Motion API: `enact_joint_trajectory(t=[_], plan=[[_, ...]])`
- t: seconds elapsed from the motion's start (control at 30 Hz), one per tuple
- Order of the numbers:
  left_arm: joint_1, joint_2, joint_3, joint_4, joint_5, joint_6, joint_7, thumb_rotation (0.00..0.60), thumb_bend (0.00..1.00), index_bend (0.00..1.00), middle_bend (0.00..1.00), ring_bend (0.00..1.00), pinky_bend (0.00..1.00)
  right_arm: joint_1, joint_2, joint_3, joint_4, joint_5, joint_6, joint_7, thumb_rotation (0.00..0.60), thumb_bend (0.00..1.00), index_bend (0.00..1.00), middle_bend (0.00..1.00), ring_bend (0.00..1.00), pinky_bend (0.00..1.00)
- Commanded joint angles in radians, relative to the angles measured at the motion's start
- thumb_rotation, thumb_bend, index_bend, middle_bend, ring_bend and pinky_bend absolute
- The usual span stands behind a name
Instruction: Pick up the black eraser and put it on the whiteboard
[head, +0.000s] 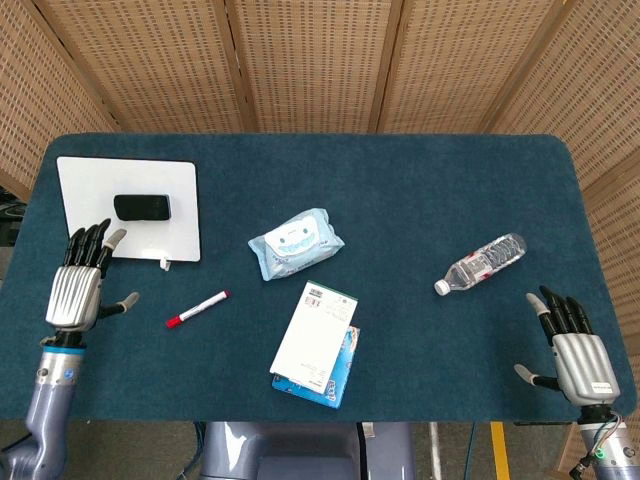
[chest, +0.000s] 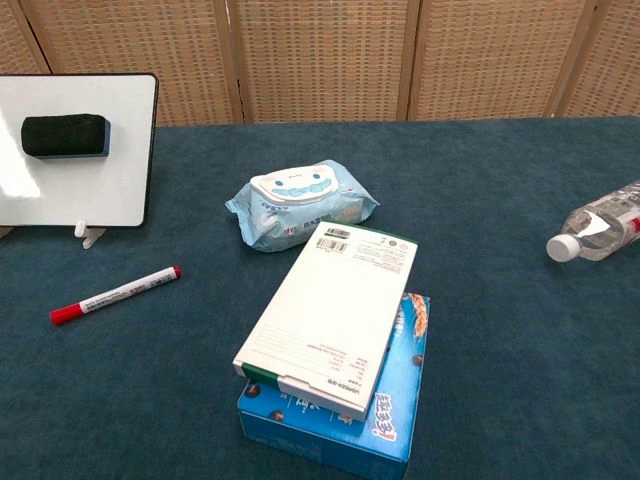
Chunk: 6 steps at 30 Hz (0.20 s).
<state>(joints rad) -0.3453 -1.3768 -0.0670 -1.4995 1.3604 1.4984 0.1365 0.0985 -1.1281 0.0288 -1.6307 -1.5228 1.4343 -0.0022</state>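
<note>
Left hand fingers apart, empty, beside red marker; black eraser on whiteboard

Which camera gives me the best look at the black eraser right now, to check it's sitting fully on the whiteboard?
The chest view: the black eraser shows large and unobstructed, lying on the whiteboard. The head view shows it smaller from above, but with most of the board's outline around it.

Setting: staged robot test station, lab-like.
Worktop: dark blue felt covering.
Backdrop: woven folding screens.
Props: whiteboard, marker, wipes, bottle, boxes.
</note>
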Motion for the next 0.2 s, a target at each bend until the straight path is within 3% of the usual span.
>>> enact_joint_trajectory(t=[0.03,0.2], plan=[[0.096,0.101,0.071,-0.167,-0.022,0.047,0.125,0.6,0.01,0.0,0.0,0.0,0.0,-0.002,0.002,0.0,0.0,-0.001,0.003,0.002,0.6,0.05,0.0,0.0,0.0,0.0],[0.115,0.143,0.083,-0.232,-0.041,0.028,0.174,0.6,0.02,0.0,0.0,0.0,0.0,0.0,0.008,0.002,-0.001,0.015,-0.01,-0.002,0.6,0.05,0.0,0.0,0.0,0.0]])
